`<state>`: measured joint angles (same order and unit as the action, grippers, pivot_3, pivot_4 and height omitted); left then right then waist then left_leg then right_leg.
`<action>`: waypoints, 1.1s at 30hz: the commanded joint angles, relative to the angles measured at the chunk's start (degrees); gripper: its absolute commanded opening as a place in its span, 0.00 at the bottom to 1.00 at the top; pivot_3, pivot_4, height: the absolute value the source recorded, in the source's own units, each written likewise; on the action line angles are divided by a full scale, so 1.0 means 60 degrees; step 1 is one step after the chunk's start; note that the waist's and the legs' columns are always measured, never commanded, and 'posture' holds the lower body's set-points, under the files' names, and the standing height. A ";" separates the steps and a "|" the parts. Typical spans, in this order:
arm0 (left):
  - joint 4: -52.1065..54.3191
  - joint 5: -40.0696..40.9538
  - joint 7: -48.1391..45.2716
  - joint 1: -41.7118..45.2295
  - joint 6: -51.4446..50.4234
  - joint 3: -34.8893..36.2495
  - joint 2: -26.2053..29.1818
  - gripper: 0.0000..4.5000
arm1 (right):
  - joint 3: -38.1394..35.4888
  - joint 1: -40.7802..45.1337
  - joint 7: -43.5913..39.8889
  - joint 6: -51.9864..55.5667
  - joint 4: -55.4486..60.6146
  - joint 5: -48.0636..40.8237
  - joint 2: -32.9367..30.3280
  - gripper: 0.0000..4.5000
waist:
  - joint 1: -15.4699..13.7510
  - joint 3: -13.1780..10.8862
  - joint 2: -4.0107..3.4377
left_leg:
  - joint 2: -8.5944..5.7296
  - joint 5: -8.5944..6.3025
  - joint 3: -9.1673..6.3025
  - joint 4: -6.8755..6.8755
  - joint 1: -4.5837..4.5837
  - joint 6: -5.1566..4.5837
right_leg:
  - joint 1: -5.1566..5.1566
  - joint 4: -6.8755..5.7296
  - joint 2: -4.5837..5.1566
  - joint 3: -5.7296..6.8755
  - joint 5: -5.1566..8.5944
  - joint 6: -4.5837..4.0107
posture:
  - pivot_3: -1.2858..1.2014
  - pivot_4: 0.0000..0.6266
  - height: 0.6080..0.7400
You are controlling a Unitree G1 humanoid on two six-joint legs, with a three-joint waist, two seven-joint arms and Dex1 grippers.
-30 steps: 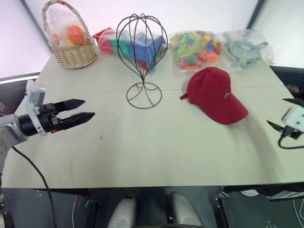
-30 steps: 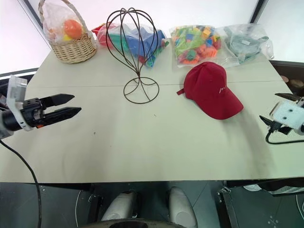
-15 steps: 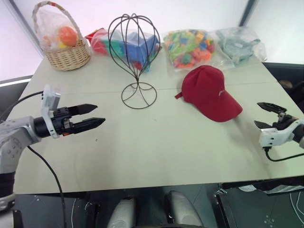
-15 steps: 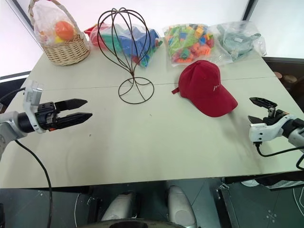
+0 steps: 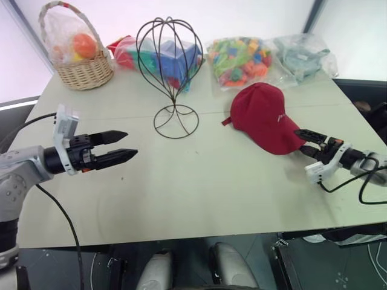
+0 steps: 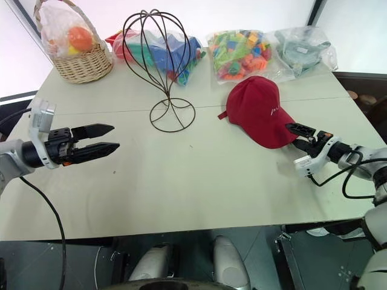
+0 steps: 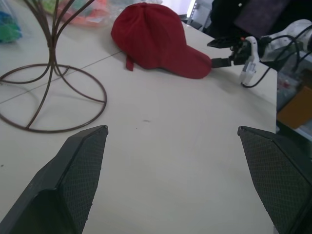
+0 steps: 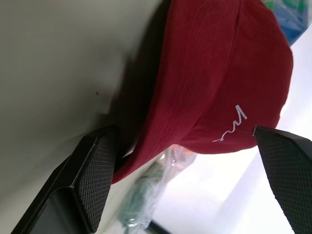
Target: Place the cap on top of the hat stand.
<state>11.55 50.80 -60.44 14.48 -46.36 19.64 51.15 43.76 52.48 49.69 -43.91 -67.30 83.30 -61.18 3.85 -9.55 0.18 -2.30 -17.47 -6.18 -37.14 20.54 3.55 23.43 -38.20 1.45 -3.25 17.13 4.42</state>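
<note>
While the cap (image 5: 267, 117) sits flat on the table (image 5: 199, 187), right of the hat stand (image 5: 172, 72) and well apart from it, the head view has the right gripper (image 5: 306, 142) right at the brim tip. A sec ago it sat back at the table's right edge; it's since swung in toward the cap, jaws spread wide, holding nothing. Left gripper (image 5: 124, 147) has crept slightly inward, jaws parted, empty, hovering over bare table.

L wrist view: both fingers far apart, stand base and cap ahead, right gripper (image 7: 218, 52) at the brim.

R wrist view: fingers wide, straddling the brim edge, not closed.

Means: approach prob. done; grasp not yet made, then lift and carry to the stand.
</note>
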 commanded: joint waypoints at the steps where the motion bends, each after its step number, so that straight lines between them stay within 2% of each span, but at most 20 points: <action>1: 0.0337 0.0290 0.0072 -0.0081 -0.0082 0.0424 0.0069 1.00 | 0.0720 0.0392 0.0682 0.1041 -0.0636 0.0524 0.0092 0.98 | 0.0014 0.0001 0.0004 | 0.0000 0.0000 0.0000 0.0000 -0.0001 0.0000 | -0.0001 0.0000 0.0000 0.0000 0.0000 0.0000 | 0.52 0.24 1.00; 2: 0.0360 0.0312 0.0096 -0.0092 -0.0096 0.0440 0.0070 1.00 | 0.1048 0.0462 0.1295 0.1499 -0.0709 0.0813 0.0116 0.98 | 0.0015 0.0004 0.0008 | 0.0000 0.0000 0.0000 0.0000 -0.0001 0.0000 | -0.0001 0.0000 0.0000 -0.0002 0.0000 0.0000 | 0.52 0.24 1.00; 3: 0.0390 0.0341 0.0131 -0.0094 -0.0113 0.0457 0.0067 1.00 | 0.1249 0.0554 0.1339 0.1719 -0.0863 0.0894 0.0184 0.98 | 0.0008 0.0006 0.0013 | 0.0000 0.0000 0.0000 -0.0002 -0.0002 0.0000 | -0.0003 0.0000 0.0000 -0.0003 0.0000 0.0000 | 0.52 0.24 1.00; 12: 0.0651 0.0551 0.0450 -0.0187 -0.0199 0.0600 0.0021 1.00 | 0.1846 0.0936 0.0565 0.2447 -0.1649 0.0475 0.0555 0.98 | 0.0004 0.0019 0.0046 | -0.0006 0.0000 -0.0002 -0.0013 -0.0004 -0.0001 | -0.0016 0.0001 0.0006 -0.0003 -0.0001 0.0001 | 0.52 0.24 1.00; 15: 0.0661 0.0575 0.0609 -0.0202 -0.0158 0.0678 0.0003 1.00 | 0.1967 0.0971 0.0616 0.2321 -0.1611 0.0361 0.0618 0.78 | 0.0007 0.0019 0.0047 | -0.0006 0.0000 -0.0002 -0.0012 -0.0005 -0.0001 | -0.0017 0.0001 0.0006 -0.0003 -0.0001 0.0001 | 0.52 0.24 1.00; 17: 0.0635 0.0555 0.0669 -0.0215 -0.0113 0.0718 0.0021 1.00 | 0.2049 0.0997 0.0765 0.2222 -0.1548 0.0313 0.0668 0.58 | 0.0012 0.0019 0.0047 | -0.0006 0.0000 -0.0004 -0.0012 -0.0006 -0.0001 | -0.0017 0.0000 0.0006 -0.0003 -0.0001 0.0001 | 0.52 0.24 1.00; 18: 0.0611 0.0546 0.0681 -0.0213 -0.0101 0.0731 0.0031 1.00 | 0.2084 0.1007 0.0836 0.2176 -0.1520 0.0278 0.0682 0.43 | 0.0012 0.0019 0.0047 | -0.0006 0.0000 -0.0003 -0.0012 -0.0006 -0.0001 | -0.0016 0.0000 0.0006 -0.0003 -0.0001 0.0001 | 0.52 0.24 1.00; 20: 0.0575 0.0530 0.0673 -0.0211 -0.0080 0.0743 0.0053 1.00 | 0.2162 0.1021 0.0940 0.2134 -0.1484 0.0221 0.0704 0.23 | 0.0018 0.0019 0.0047 | -0.0006 0.0000 -0.0003 -0.0012 -0.0006 -0.0001 | -0.0016 0.0000 0.0006 -0.0003 -0.0001 0.0001 | 0.52 0.24 1.00; 21: 0.0558 0.0524 0.0669 -0.0199 -0.0074 0.0740 0.0064 1.00 | 0.2193 0.1028 0.0956 0.2123 -0.1477 0.0194 0.0722 0.09 | 0.0021 0.0019 0.0047 | -0.0005 0.0000 -0.0003 -0.0011 -0.0006 -0.0001 | -0.0016 0.0000 0.0005 -0.0003 -0.0001 0.0001 | 0.52 0.24 1.00; 22: 0.0539 0.0517 0.0664 -0.0179 -0.0067 0.0730 0.0074 1.00 | 0.2225 0.1032 0.0978 0.2109 -0.1470 0.0175 0.0742 0.01 | 0.0024 0.0019 0.0047 | -0.0005 0.0000 -0.0002 -0.0010 -0.0007 -0.0001 | -0.0015 0.0000 0.0005 -0.0003 -0.0001 0.0001 | 0.52 0.24 1.00; 28: 0.0473 0.0494 0.0634 -0.0060 -0.0074 0.0695 0.0152 1.00 | 0.1987 0.0941 0.0719 0.1797 -0.1499 -0.0450 0.0763 0.00 | 0.0052 0.0019 0.0047 | 0.0002 0.0000 0.0004 -0.0005 -0.0012 -0.0001 | -0.0009 -0.0010 -0.0001 -0.0003 -0.0001 0.0001 | 0.52 0.24 1.00; 33: 0.0379 0.0460 0.0631 0.0014 -0.0070 0.0802 0.0292 1.00 | 0.0337 0.0726 -0.0182 0.1189 -0.1362 -0.2607 0.0651 0.00 | 0.0043 0.0019 0.0046 | 0.0002 -0.0001 0.0005 -0.0008 -0.0009 -0.0003 | -0.0010 -0.0010 0.0001 -0.0006 -0.0001 0.0001 | 0.52 0.24 1.00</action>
<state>13.58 53.16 -56.33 13.81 -47.27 21.85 51.79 49.58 56.51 50.26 -35.87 -75.89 72.60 -56.63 4.11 -9.44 0.46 -2.29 -17.48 -6.15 -37.19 20.48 3.54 23.37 -38.26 1.46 -3.29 17.12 4.43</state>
